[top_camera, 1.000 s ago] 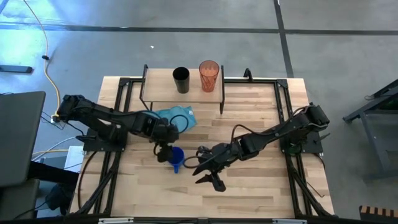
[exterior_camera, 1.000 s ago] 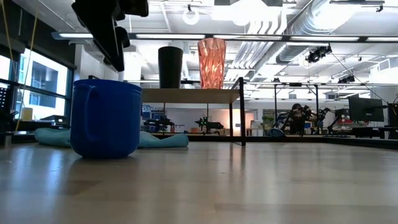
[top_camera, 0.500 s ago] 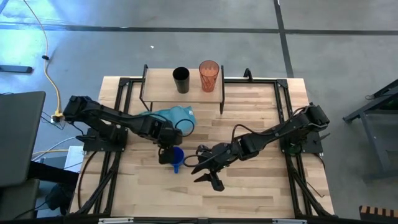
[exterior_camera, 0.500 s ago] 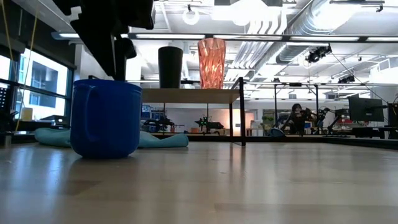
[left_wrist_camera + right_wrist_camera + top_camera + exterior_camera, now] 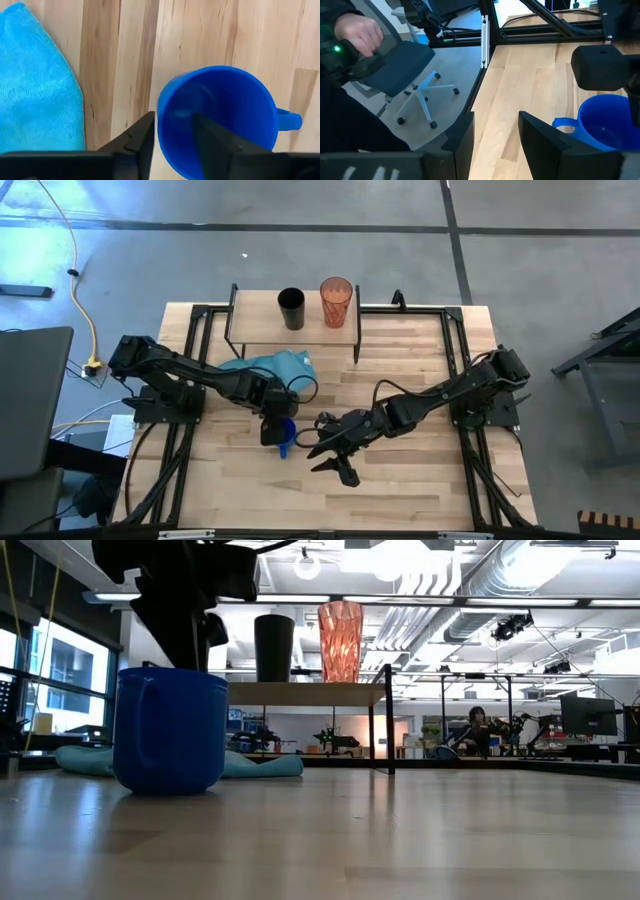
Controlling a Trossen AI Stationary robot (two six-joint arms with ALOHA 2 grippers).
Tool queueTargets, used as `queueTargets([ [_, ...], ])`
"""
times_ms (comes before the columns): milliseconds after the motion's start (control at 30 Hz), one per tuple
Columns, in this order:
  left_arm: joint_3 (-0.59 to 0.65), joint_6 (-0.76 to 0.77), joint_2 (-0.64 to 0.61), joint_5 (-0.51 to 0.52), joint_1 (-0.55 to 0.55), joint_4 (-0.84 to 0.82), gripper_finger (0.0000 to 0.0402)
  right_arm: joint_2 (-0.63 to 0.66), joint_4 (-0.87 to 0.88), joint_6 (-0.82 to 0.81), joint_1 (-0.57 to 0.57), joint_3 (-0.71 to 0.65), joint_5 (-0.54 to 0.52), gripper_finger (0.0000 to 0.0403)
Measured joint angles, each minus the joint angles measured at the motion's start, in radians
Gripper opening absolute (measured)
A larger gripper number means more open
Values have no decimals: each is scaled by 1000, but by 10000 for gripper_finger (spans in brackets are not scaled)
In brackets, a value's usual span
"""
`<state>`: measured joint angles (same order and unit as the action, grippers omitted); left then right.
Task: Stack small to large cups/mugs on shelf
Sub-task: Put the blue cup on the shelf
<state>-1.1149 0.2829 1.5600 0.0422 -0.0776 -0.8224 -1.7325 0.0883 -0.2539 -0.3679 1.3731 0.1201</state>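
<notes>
The left tool straddles the blue mug's rim, one finger inside and one outside the wall opposite the handle, set narrow about it; whether the pinch is firm I cannot tell. The mug stands upright on the worktop, just in front of the teal cloth. To do this well, I would seat the fingers deeper over the rim and clamp before lifting, keeping the mug level. The right tool waits partly open, just right of the mug. At the far edge, the shelf holds the black cup and red-orange tumbler side by side.
</notes>
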Motion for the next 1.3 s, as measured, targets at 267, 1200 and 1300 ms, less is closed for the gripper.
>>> queueTargets([
  [267, 0, -22, 0, 3, 0, 14, 61, 0, 1, 0, 0, 0, -4, 144],
  [1200, 19, -13, 48, 27, -1, 12, 108, 0, 12, 0, 0, 0, -5, 144],
  [1300, 19, -13, 48, 26, -1, 3, 89, 0, 13, 0, 0, 0, -5, 144],
])
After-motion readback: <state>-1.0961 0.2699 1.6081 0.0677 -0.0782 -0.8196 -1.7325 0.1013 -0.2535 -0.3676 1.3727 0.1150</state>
